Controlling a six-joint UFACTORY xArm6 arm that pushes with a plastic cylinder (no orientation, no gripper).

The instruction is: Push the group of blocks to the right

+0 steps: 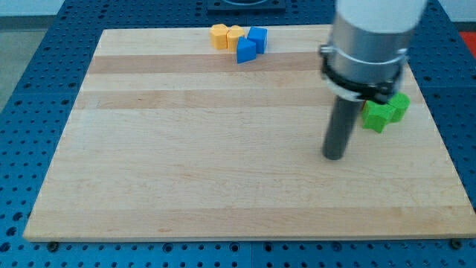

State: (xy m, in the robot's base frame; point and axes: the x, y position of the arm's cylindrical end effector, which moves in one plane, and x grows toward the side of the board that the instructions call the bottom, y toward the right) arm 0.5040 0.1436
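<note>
A group of blocks sits near the board's top edge, left of centre: two yellow blocks (pixel 226 36) side by side, with two blue blocks (pixel 252 43) touching them on the right. Their exact shapes are hard to make out. My tip (pixel 334 156) rests on the wooden board (pixel 186 164) at the right of centre, far below and to the right of this group. A green block (pixel 385 112) lies just right of the rod, partly hidden behind the arm.
The arm's large grey cylinder (pixel 372 45) covers the board's upper right part. A blue perforated table (pixel 30 112) surrounds the board on all sides.
</note>
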